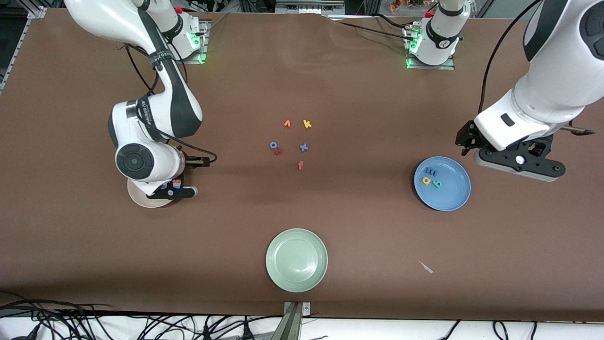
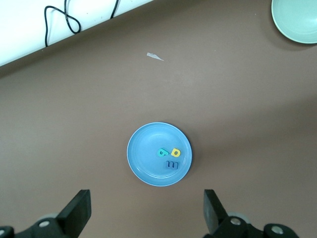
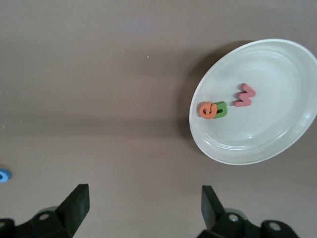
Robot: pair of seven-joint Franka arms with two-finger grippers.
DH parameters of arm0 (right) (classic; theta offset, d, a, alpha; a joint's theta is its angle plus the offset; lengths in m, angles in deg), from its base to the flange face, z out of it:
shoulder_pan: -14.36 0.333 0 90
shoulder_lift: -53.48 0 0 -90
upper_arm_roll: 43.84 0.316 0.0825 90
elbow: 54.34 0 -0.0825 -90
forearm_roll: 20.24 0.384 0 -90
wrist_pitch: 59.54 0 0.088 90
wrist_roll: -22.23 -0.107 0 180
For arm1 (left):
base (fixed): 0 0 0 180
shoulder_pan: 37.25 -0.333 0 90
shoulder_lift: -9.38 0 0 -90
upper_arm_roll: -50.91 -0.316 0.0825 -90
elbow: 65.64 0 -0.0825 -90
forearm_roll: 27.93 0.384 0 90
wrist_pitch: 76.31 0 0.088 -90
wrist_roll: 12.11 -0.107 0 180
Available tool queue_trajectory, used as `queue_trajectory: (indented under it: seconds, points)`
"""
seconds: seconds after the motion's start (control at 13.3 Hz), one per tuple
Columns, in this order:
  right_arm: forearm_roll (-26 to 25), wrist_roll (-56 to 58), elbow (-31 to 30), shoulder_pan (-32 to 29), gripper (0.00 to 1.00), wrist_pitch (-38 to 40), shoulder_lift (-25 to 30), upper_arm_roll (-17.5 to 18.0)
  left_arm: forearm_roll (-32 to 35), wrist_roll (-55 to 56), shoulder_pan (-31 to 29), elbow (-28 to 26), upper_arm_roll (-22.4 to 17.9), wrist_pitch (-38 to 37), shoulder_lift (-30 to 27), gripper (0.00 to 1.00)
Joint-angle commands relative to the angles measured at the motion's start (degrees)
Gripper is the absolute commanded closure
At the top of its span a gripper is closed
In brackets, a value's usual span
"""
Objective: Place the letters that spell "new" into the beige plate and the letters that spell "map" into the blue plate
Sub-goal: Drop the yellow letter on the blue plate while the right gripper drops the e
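The beige plate (image 3: 277, 144) holds the salmon-pink w (image 3: 244, 95), the green n (image 3: 221, 109) and the orange e (image 3: 206, 110), the last two touching near the rim. My right gripper (image 3: 146, 208) hangs open and empty above the table beside this plate; in the front view its hand covers most of the beige plate (image 1: 138, 198). The blue plate (image 1: 448, 198) holds the blue m (image 1: 431, 171), yellow a (image 1: 426, 181) and teal p (image 1: 438, 184). My left gripper (image 2: 147, 213) is open and empty, up over the table beside the blue plate (image 2: 146, 153), toward the left arm's end.
A pale green plate (image 1: 296, 259) sits near the front edge. Loose letters lie mid-table: orange v (image 1: 287, 123), yellow y (image 1: 307, 124), blue o (image 1: 273, 145), blue x (image 1: 304, 147), orange-red f (image 1: 300, 165). A paper scrap (image 1: 426, 267) lies nearer the camera than the blue plate.
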Motion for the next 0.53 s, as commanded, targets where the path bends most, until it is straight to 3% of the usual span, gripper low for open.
queue_trajectory:
  seconds: [0.0, 0.38, 0.45]
  points:
    - [0.23, 0.29, 1.21, 0.49, 0.0, 2.22, 3.09, 0.0, -1.19, 0.57, -0.38, -0.47, -0.56, -0.21, -0.25, 0.0]
    - [-0.21, 1.42, -4.76, -4.15, 0.0, 2.48, 14.33, 2.99, -6.37, 0.74, -5.64, -1.43, -0.48, 0.76, 0.27, 0.0]
    - [-0.56, 3.69, -6.16, -7.47, 0.0, 2.48, 16.97, 5.78, -7.16, 0.48, -5.13, -1.87, -1.17, 1.54, 0.1, 0.0]
